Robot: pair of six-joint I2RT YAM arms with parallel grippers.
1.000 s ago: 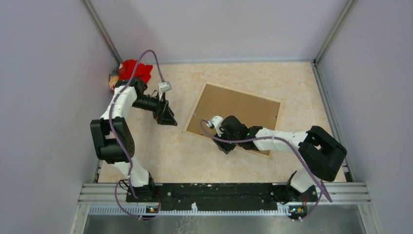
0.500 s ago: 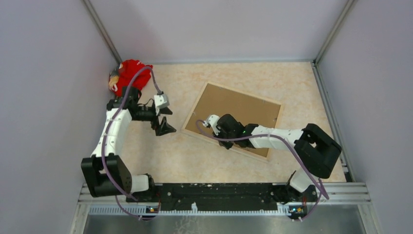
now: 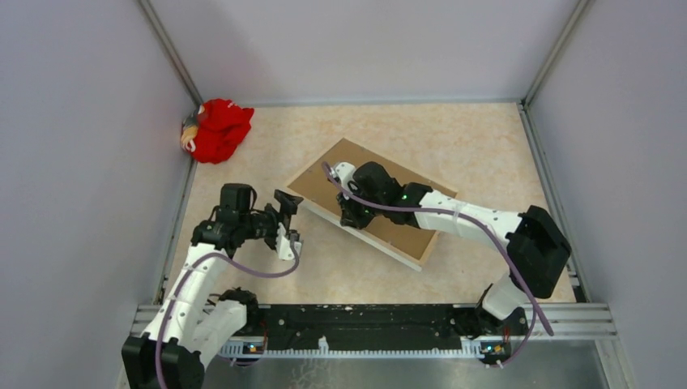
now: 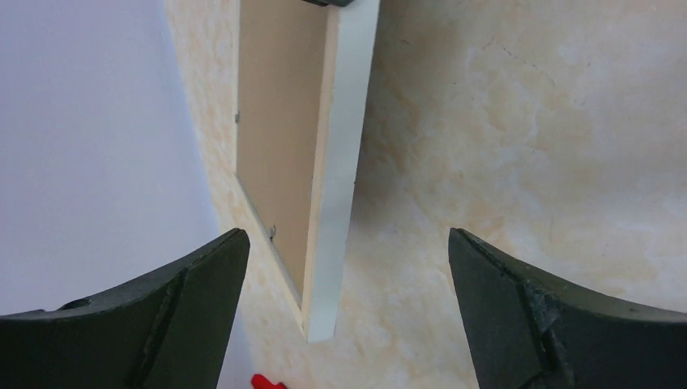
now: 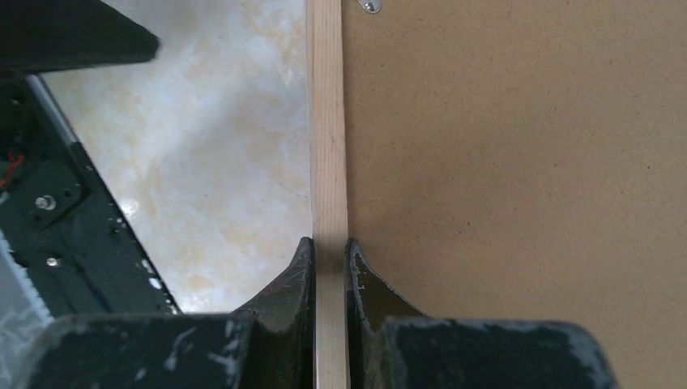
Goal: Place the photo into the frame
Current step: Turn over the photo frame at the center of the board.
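Your right pincer [image 5: 328, 253] is clamped tight on the light-wood rear strip of the thin white rectangular picture frame [image 4: 340, 162], on its near-left edge, centre of the top view. Inside it the plain brown backing board [image 5: 518, 178] faces up. The frame looks tilted, with the gripped edge raised off the beige marbled table [image 3: 486, 146]. Your left pincer [image 4: 347, 237] hangs with its jaws spread wide, lower left, near the frame's corner and not touching it. There's a red crumpled cloth [image 3: 217, 130] in the upper-left corner.
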